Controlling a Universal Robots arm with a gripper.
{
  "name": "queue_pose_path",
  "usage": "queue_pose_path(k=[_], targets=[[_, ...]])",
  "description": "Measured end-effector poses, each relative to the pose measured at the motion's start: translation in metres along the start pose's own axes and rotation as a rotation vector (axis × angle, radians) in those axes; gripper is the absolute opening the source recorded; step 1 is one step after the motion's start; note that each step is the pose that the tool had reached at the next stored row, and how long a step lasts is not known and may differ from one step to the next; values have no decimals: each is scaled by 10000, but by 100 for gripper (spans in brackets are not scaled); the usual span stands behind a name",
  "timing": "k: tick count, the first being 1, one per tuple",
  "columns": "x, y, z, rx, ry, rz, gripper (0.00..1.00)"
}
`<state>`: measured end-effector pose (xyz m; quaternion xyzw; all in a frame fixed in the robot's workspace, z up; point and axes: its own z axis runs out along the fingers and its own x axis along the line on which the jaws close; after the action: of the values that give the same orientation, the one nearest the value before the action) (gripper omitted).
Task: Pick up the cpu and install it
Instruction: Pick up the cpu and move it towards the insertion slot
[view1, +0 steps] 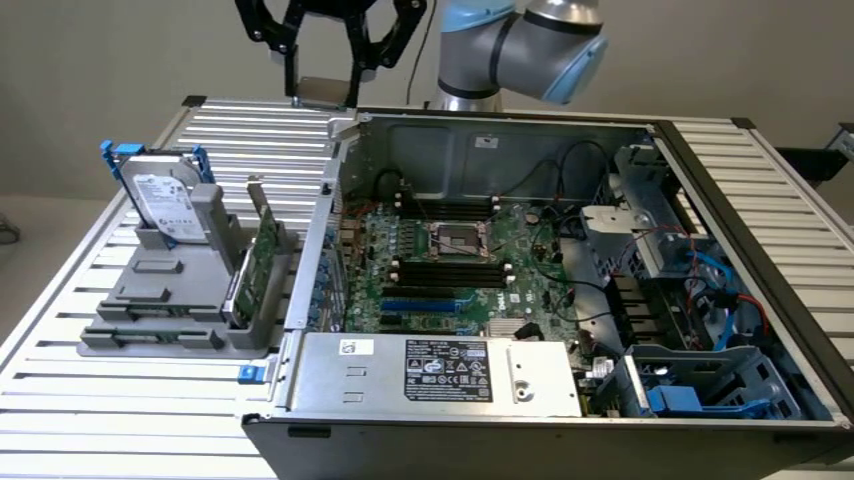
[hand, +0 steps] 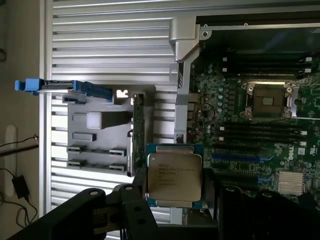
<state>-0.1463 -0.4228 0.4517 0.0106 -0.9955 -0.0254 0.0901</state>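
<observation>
Cpu (hand: 174, 179) is off the tabletop, clamped flat by its two opposite edges between the dark fingers of the pincer (view1: 322, 90), printed metal top towards the wrist camera. The jaws stand wide, because the chip fills the whole gap between them; nothing else is in the grip. In the exterior view it hangs high over the slatted tabletop (view1: 94, 400), just outside the far corner of the open computer case (view1: 747, 300) on the exterior view's left. It is well apart from the empty processor socket (view1: 455, 241) in the middle of the motherboard.

The hold rests on thin edges only, so I'd say a jolt could let the chip tilt or slide out. On the way in, the case wall stands between chip and socket and could be clipped. At the socket a chip that arrives turned or skewed would sit badly and might harm the contacts. Whether the socket's retaining frame is fully clear I cannot tell.

To the side, the grey holder (view1: 160, 300) keeps the hard drive (view1: 167, 205) and green circuit card (view1: 256, 260) upright.
</observation>
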Motion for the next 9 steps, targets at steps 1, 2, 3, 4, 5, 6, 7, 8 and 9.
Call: queue_pose_path(k=[1, 2, 3, 4, 5, 6, 7, 8, 9], targets=[[-45, -1, -9, 0, 3, 0, 55], [-90, -2, -17, 1, 4, -1, 55], [-134, -3, -25, 0, 3, 0, 55], [-179, -4, -33, 0, 3, 0, 55], [-223, -4, -41, 0, 4, -1, 55], [-269, -5, -50, 1, 4, 0, 55], [-314, -5, -54, 1, 4, 1, 55], [-359, -2, -51, 4, 4, 1, 55], [-410, 4, -42, 10, 3, 2, 55]])
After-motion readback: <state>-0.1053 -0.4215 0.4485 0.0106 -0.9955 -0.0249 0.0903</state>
